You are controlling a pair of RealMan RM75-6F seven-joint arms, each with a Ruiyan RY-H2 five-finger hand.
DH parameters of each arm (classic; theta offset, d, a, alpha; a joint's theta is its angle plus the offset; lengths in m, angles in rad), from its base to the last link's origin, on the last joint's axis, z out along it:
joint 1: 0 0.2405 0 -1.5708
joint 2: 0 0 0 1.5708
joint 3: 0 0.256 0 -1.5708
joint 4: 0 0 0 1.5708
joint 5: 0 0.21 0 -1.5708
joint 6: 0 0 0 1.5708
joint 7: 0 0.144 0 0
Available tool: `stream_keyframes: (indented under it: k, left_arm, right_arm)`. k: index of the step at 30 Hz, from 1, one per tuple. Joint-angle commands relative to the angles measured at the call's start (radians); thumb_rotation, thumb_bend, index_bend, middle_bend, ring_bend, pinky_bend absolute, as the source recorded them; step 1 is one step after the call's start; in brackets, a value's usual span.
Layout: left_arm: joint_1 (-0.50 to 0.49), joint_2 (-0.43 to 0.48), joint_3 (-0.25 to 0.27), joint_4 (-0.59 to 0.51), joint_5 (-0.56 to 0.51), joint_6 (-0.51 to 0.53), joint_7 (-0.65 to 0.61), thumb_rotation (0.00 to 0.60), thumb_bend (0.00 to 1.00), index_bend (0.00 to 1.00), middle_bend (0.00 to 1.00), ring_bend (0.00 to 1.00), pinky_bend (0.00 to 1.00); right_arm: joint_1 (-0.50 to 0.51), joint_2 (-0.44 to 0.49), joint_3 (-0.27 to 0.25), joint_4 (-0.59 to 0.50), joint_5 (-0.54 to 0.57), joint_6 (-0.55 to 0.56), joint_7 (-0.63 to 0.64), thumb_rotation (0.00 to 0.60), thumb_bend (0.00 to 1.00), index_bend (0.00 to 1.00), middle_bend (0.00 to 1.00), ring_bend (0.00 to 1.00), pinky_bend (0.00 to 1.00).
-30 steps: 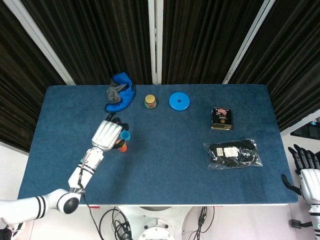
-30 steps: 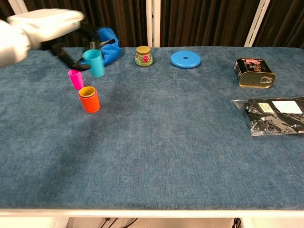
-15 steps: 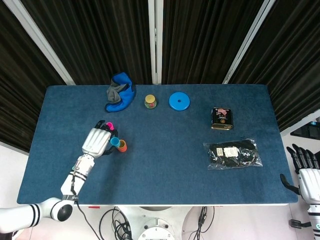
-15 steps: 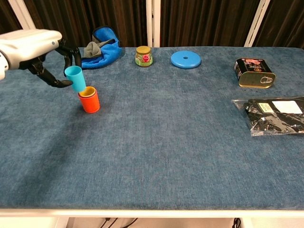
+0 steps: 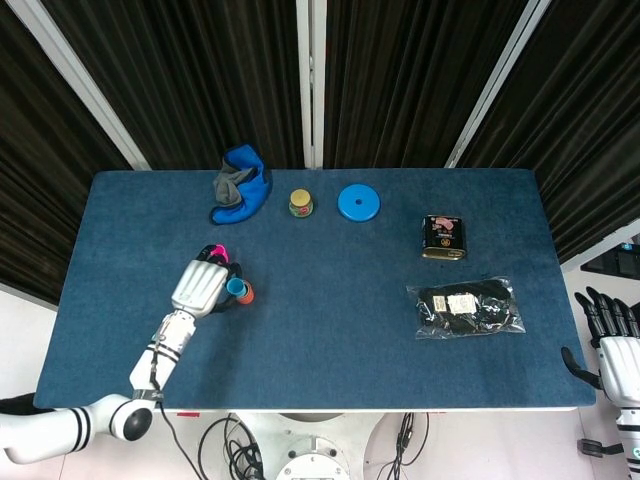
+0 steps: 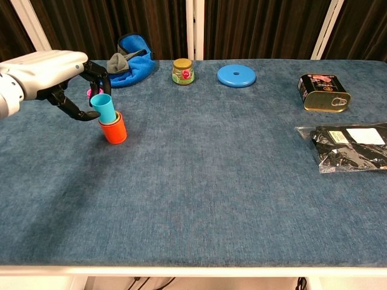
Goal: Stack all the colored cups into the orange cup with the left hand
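**Blue cup half-seated in the orange cup, pink cup yet to go**

The left robot hand [image 6: 57, 75] pinches a small light-blue plastic cup [image 6: 103, 107] between its dark fingertips and holds it tilted, its base already inside the mouth of the orange plastic cup [image 6: 113, 128] standing on the blue-carpeted desk [image 6: 211, 169]. A yellow rim shows inside the orange cup, so another cup appears to be nested there. A small pink plastic cup [image 6: 91, 93] stands just behind the hand, mostly hidden by the fingers. The right robot hand [image 5: 612, 340] hangs off the desk's edge, fingers spread, holding nothing.

The risks, as I judge them: the blue cup enters at a slant, so letting go now could leave it jammed crooked or make it tip out. Pressing down off-centre could topple the light orange stack. The pink cup sits so near the fingers that any sideways retreat of the hand may knock it over or send it rolling towards the crumpled blue cloth [image 6: 130, 55] at the back.
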Motion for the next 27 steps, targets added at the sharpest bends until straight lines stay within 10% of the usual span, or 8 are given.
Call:
stream_keyframes:
  k: [1, 9, 18, 27]
  left_arm:
    - [0.001, -0.004, -0.002, 0.004, 0.006, 0.0, -0.007, 0.6, 0.33, 0.48, 0.5, 0.27, 0.15]
    - [0.003, 0.003, 0.001, 0.007, 0.026, -0.013, -0.025, 0.6, 0.3, 0.19, 0.29, 0.17, 0.13]
    - [-0.001, 0.042, -0.045, -0.008, 0.02, 0.014, -0.008, 0.6, 0.3, 0.19, 0.29, 0.17, 0.13]
    - [-0.057, -0.001, -0.115, 0.199, -0.149, -0.112, -0.009, 0.6, 0.29, 0.25, 0.3, 0.17, 0.14]
  right_arm:
    - [0.0, 0.0, 0.0, 0.001, 0.001, -0.002, 0.001, 0.6, 0.29, 0.0, 0.0, 0.0, 0.0]
    - [-0.001, -0.002, 0.0, 0.008, 0.004, -0.003, 0.007, 0.6, 0.29, 0.0, 0.0, 0.0, 0.0]
    - [0.001, -0.002, 0.002, 0.011, 0.004, -0.003, 0.008, 0.6, 0.29, 0.0, 0.0, 0.0, 0.0]
    - [0.0, 0.008, 0.002, -0.019, -0.009, 0.014, -0.016, 0.6, 0.29, 0.0, 0.0, 0.0, 0.0]
